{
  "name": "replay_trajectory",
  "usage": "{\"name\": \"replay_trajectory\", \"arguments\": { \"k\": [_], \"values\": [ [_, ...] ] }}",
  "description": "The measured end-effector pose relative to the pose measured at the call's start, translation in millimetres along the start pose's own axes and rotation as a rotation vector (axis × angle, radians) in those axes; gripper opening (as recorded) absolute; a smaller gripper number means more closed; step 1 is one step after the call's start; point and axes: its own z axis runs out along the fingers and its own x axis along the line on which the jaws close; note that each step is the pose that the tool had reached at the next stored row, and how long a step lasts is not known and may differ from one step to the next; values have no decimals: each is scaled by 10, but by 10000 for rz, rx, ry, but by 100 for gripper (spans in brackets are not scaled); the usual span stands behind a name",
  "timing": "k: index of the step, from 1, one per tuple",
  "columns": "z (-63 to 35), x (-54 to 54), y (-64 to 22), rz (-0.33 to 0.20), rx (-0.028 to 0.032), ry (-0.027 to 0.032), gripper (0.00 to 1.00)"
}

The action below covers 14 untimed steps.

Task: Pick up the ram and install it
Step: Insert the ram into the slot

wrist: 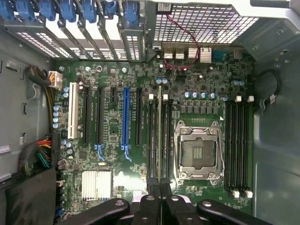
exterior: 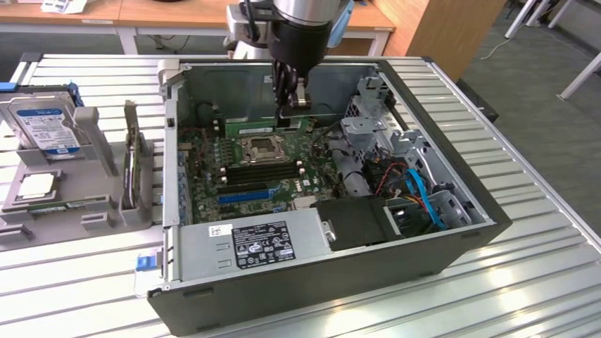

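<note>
My gripper (exterior: 286, 120) hangs inside the open computer case (exterior: 329, 289), over the motherboard (exterior: 324, 184). It is shut on the ram (exterior: 255, 129), a narrow green stick with a white label, held level above the board. In the wrist view the ram (wrist: 159, 136) shows edge-on as a thin green line. It runs away from the gripper (wrist: 159, 199) along the black memory slots (wrist: 152, 140) beside the empty processor socket (wrist: 198, 152). Whether the ram touches a slot I cannot tell.
A second bank of memory slots (wrist: 238, 145) lies on the socket's other side. A power supply (exterior: 253, 243) and cables (exterior: 418, 193) crowd the case's near side. At the exterior view's left a grey fixture (exterior: 103, 141) holds a hard drive (exterior: 42, 127) and a square chip (exterior: 36, 184).
</note>
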Motion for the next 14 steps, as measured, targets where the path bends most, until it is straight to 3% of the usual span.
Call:
{"name": "replay_trajectory", "arguments": {
  "k": [14],
  "values": [
    [135,3,-5,-1,1,-1,12]
  ]
}}
